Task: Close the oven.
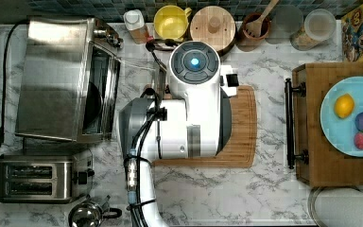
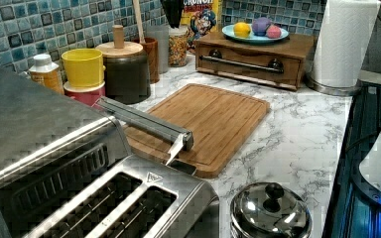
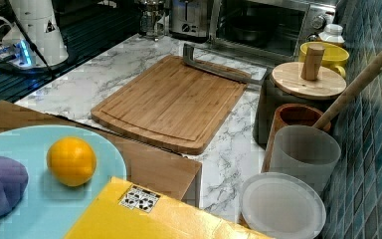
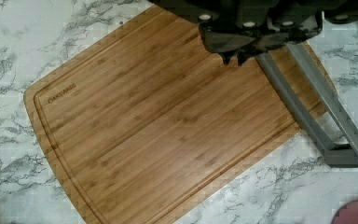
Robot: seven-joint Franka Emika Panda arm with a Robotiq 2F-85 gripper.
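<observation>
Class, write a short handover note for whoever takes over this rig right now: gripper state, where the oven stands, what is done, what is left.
Gripper: jaws shut, holding nothing, hanging well above the cutting board and the oven door's handle.
Oven: at the top view's left, door open and lying flat, its handle end over the board's edge.
Done: nothing yet; the door is untouched.
Left: get under the handle, swing the door up and shut.

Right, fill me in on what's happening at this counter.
A Franka arm hangs over the wooden cutting board with its pincer well above the board, holding nothing. The oven stands with its glass door dropped open, the door's bar handle reaching out over the board's edge. The pincer's fingertips sit close together well above that handle, not on it. So the door is not yet closed.
</observation>
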